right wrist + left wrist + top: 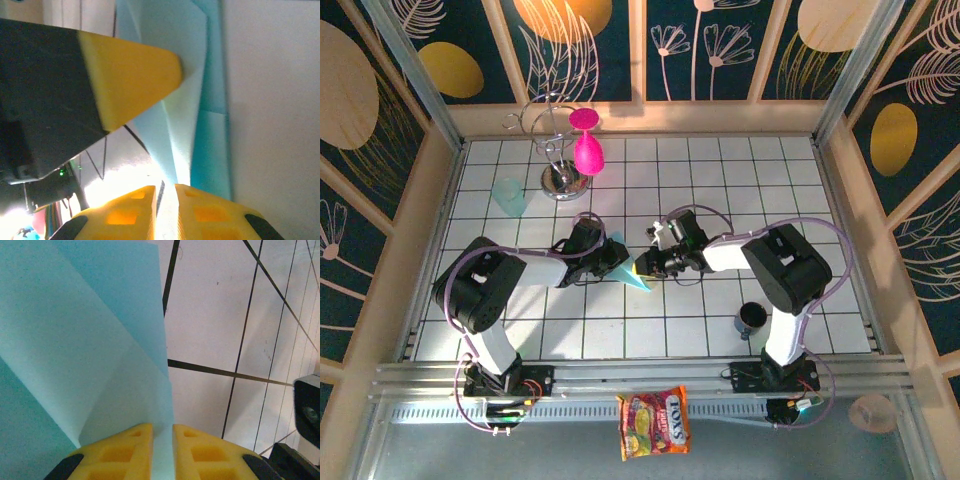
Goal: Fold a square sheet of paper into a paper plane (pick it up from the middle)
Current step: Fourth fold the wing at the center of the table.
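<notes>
Two claws clamp the paper (pixel 75 340), left claw (pixel 162 429), right claw (pixel 165 189), overhead adds pink goblet (pixel 587 155), cup (pixel 508 197).

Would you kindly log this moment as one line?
left gripper: shut on paper | right gripper: shut on paper | paper: creased, part-folded

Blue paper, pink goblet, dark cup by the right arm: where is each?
Blue paper (pixel 75 340), left wrist view, its broad folded face.
Pink goblet (pixel 587 155), top external view, its bowl.
Dark cup (pixel 751 322), top external view, its wall.
</notes>
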Robot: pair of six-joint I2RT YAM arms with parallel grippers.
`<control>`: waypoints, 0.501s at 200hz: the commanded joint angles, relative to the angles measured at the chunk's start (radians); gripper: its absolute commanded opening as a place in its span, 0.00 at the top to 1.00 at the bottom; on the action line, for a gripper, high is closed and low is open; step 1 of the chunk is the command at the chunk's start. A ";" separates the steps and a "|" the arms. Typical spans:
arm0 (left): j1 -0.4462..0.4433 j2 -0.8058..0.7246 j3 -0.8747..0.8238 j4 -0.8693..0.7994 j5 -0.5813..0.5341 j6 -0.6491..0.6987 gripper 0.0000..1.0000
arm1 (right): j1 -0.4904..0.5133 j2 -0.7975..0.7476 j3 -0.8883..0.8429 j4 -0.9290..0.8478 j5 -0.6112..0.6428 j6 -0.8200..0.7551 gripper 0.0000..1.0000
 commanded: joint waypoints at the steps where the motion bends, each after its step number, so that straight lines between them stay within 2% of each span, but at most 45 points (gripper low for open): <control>1: 0.005 0.013 0.020 0.013 0.007 0.016 0.81 | 0.005 0.015 0.027 -0.045 0.050 -0.033 0.83; 100: 0.007 0.013 0.025 0.001 -0.001 0.018 0.81 | 0.005 0.018 0.030 -0.057 0.089 -0.039 0.83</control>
